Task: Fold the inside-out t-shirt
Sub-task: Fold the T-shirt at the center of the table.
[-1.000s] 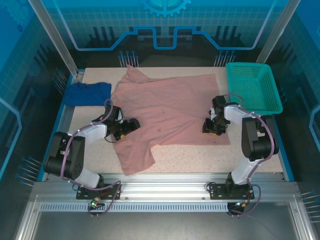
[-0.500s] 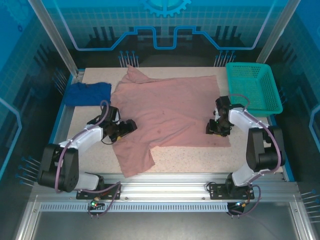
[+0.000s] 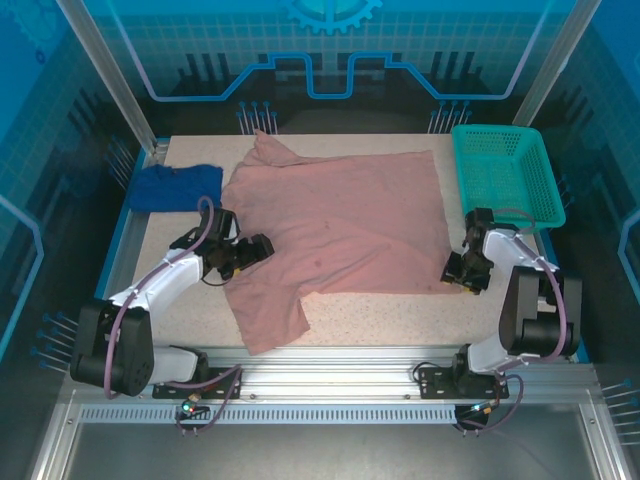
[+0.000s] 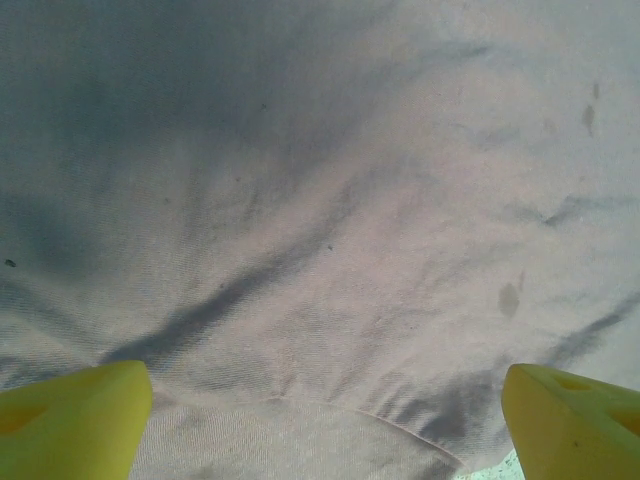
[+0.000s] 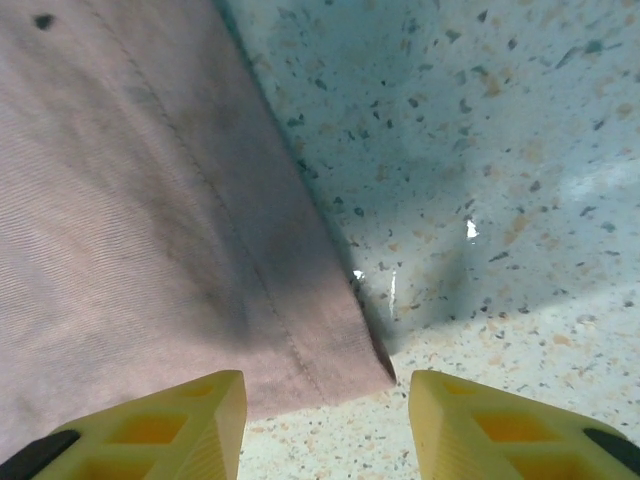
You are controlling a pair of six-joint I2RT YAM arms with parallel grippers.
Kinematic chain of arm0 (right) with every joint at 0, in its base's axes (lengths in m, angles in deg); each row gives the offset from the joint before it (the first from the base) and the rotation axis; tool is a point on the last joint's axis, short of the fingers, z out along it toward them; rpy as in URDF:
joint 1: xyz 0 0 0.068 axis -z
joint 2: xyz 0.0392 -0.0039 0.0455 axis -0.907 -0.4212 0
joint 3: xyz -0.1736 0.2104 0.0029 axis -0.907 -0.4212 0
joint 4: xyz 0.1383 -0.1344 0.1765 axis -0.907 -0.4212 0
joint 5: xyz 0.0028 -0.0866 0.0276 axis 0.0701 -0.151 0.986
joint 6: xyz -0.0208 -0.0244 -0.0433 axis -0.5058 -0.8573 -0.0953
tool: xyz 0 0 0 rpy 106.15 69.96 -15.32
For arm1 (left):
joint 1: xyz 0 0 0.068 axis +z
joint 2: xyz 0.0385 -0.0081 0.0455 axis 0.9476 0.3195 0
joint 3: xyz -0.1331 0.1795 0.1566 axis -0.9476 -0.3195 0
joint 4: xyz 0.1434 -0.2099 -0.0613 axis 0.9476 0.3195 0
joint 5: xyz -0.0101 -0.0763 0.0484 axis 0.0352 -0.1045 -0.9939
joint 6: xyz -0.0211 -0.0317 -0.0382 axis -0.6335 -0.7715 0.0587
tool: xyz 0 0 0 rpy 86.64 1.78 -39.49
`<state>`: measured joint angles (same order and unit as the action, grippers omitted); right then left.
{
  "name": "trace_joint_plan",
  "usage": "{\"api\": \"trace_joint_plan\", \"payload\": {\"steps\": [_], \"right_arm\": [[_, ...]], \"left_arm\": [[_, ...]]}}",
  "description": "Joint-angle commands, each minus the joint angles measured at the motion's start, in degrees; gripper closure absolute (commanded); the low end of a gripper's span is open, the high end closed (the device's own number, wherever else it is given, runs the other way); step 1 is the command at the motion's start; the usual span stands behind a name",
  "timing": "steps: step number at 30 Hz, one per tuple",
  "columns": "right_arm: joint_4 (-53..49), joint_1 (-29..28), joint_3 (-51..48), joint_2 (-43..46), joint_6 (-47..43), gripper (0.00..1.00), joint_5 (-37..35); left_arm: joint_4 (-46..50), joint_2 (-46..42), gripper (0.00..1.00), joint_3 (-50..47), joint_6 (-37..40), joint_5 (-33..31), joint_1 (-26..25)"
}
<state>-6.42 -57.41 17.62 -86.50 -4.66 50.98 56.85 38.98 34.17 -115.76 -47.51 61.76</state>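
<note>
Rightward and nearer, the right gripper (image 3: 467, 273) has slid off the cloth to the inside-out t-shirt's (image 3: 340, 215) 4 o'clock hem corner, jaws apart and empty. The left gripper (image 3: 250, 253) gapes wide over the 8 o'clock sleeve seam. Likely lining up grasps; next, pinch that corner. The shirt lies spread mid-table, dusty pink, faintly creased, spotted.

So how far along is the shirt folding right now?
Done: the t-shirt lies spread flat on the table, no fold made yet. In hand: the right tool hangs open over the shirt's near right hem corner; the left tool is open over fabric by the near sleeve. Left: every fold.
</note>
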Motion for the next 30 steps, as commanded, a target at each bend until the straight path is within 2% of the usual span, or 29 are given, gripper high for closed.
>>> {"api": "trace_joint_plan", "payload": {"steps": [1,6,13,22,30], "right_arm": [[1.0,0.9,-0.1,-2.8,0.8,0.56,1.0],[2.3,1.4,-0.4,-2.6,0.6,0.68,0.9],[4.1,1.3,-1.3,0.4,0.8,0.93,2.9],[4.4,1.2,-2.0,4.9,0.2,0.99,4.9],[5.1,1.3,-2.4,5.3,0.2,1.00,6.2]], "left_arm": [[2.9,-0.9,0.09,2.0,0.9,1.3,-0.6],[7.5,-2.9,0.11,2.3,0.8,-1.1,-2.1],[18.7,-8.3,0.27,-0.7,-4.0,-5.9,-7.7],[31.2,-13.4,0.39,-6.2,-16.7,-10.1,-17.9],[34.9,-11.7,0.44,-9.4,-21.9,-7.7,-22.9]]}}
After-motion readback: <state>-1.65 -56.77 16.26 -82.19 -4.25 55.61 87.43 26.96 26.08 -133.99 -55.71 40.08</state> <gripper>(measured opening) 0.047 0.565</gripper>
